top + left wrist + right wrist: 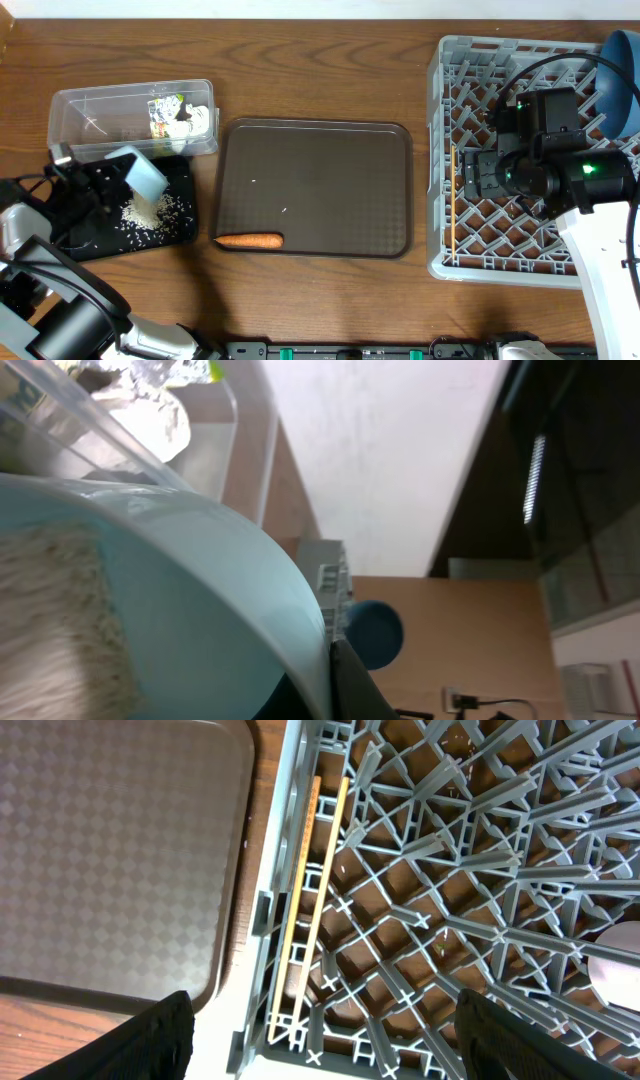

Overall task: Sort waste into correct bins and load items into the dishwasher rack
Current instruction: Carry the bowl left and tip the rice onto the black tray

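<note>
My left gripper (118,172) is shut on a pale blue bowl (143,173), tipped over the flat black tray (178,232), where loose white rice (148,209) lies. In the left wrist view the bowl (190,600) fills the lower left of the frame with rice (60,620) inside. The clear tub (80,107) holds a printed wrapper (163,112) and white paper wads (195,120). An orange carrot stick (249,240) lies on the brown serving tray (315,170). My right gripper (320,1030) is open above the grey dishwasher rack (440,200), where the chopsticks (308,890) lie along its left wall. A dark blue plate (622,80) stands in the rack.
The brown serving tray sits mid-table between the bins and the rack. The right arm body (545,150) hides part of the rack floor. A pale round object (615,965) shows at the right edge of the right wrist view.
</note>
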You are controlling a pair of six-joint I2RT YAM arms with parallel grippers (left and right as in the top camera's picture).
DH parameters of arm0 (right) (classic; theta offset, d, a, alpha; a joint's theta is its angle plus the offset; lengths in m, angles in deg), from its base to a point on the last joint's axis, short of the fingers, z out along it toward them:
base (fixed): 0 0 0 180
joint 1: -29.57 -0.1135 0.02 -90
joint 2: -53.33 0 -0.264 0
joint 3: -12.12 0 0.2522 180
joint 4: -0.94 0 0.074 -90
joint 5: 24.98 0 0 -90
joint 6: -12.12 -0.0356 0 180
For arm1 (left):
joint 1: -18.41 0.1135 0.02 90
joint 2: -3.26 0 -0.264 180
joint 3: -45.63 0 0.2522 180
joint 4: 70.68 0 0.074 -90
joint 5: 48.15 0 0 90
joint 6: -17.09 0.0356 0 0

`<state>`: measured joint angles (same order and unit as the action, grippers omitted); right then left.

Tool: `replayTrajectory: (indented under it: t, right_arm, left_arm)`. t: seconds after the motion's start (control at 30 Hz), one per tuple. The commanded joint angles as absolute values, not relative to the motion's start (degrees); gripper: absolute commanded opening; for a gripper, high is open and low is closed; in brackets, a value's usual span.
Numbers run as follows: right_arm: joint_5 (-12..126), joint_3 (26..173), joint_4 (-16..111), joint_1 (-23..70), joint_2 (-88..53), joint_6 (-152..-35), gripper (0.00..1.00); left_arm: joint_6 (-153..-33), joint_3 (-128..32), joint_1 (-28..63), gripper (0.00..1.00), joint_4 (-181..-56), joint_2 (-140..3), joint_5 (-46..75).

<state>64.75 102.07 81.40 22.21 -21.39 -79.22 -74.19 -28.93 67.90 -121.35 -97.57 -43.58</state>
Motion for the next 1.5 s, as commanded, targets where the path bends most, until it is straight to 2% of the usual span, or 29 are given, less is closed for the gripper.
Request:
replayTrajectory:
  t: [0.0,0.7,0.87,0.97,1.07,1.2,1.23,1.3,1.37,1.47]
  right_arm:
    - [65.25,102.18,81.80,22.54,-21.57,-78.02,0.82]
    - [65.23,102.18,82.52,22.52,-21.57,-78.02,0.82]
    - [65.25,102.18,82.74,22.52,-21.57,-78.02,0.82]
    - [65.23,102.18,82.91,22.52,-21.57,-78.02,0.82]
    - [65.23,102.18,82.91,22.52,-21.57,-78.02,0.82]
    - [65.23,102.18,83.06,22.52,-21.57,-78.02,0.82]
    - [65.23,102.18,83.06,22.54,-21.57,-78.02,0.82]
    - [65.23,102.18,83.11,22.52,-21.57,-78.02,0.82]
    - [65.23,102.18,83.11,22.52,-21.57,-78.02,0.82]
    - [65.23,102.18,83.17,22.52,-21.57,-78.02,0.82]
  left_arm:
    - [-73.62,-30.24,69.08,0.06,-121.45,-97.99,-48.26]
    - [-73.60,-30.24,69.24,0.06,-121.39,-98.01,-48.15]
    - [-81.01,-30.24,69.24,0.06,-121.43,-98.01,-34.14]
    - [-74.52,-30.26,69.24,0.06,-120.41,-98.01,-48.39]
    - [-74.69,-30.35,69.35,0.06,-120.08,-97.77,-47.82]
    - [-81.16,-30.33,69.61,0.06,-120.14,-97.90,-38.75]
    - [-81.79,-30.31,69.63,0.06,-120.12,-97.90,-39.32]
    - [-77.97,-30.29,69.61,0.06,-119.25,-97.90,-48.48]
    - [-79.24,-30.35,69.67,0.06,-118.90,-97.92,-46.42]
    - [-88.44,-30.20,69.89,0.06,-119.01,-98.60,-36.59]
